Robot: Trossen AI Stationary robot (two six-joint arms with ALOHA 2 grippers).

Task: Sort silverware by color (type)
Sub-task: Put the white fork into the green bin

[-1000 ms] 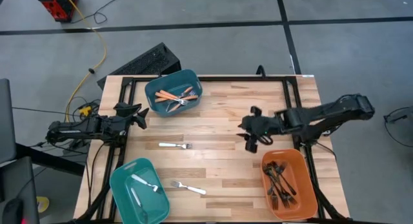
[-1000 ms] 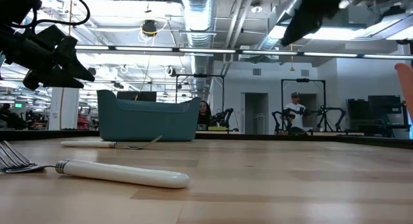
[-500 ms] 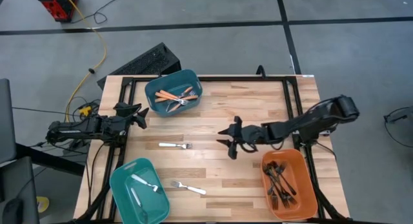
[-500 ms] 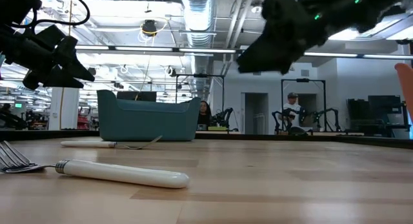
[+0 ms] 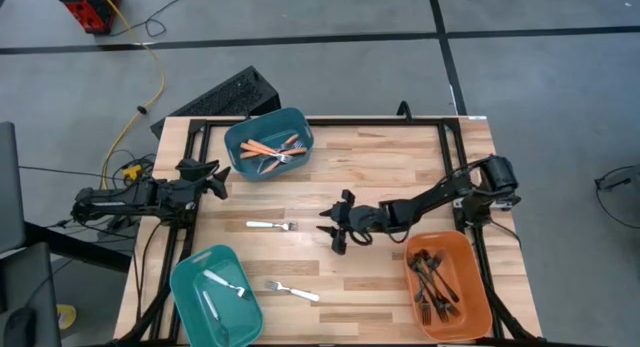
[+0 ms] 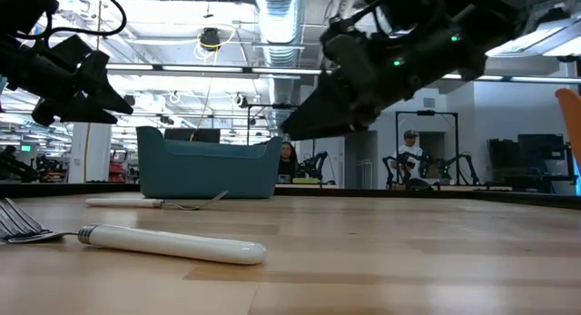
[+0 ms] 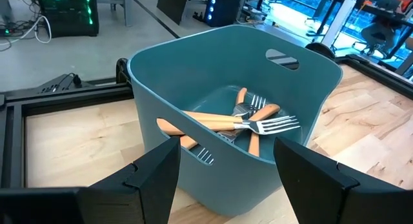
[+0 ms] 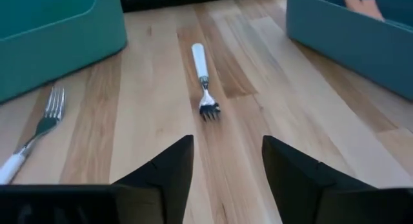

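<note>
Right gripper (image 5: pixel 335 225) at frame centre, fingers spread, empty. White fork (image 5: pixel 271 225) lies flat on table (image 5: pixel 400 157) just left of it, long axis left-right, tines toward gripper. Left gripper (image 5: pixel 215 179) farther, parked at left edge, fingers spread.

A light wooden desk (image 5: pixel 380 157) was seen on a grey floor (image 5: pixel 330 12). Two teal bins were placed on it, one (image 5: pixel 268 144) at the far edge and one (image 5: pixel 213 295) at the near left corner. An orange bin (image 5: pixel 449 284) was set at the near right corner. A yellow cable (image 5: pixel 155 72) was laid across the floor.
</note>
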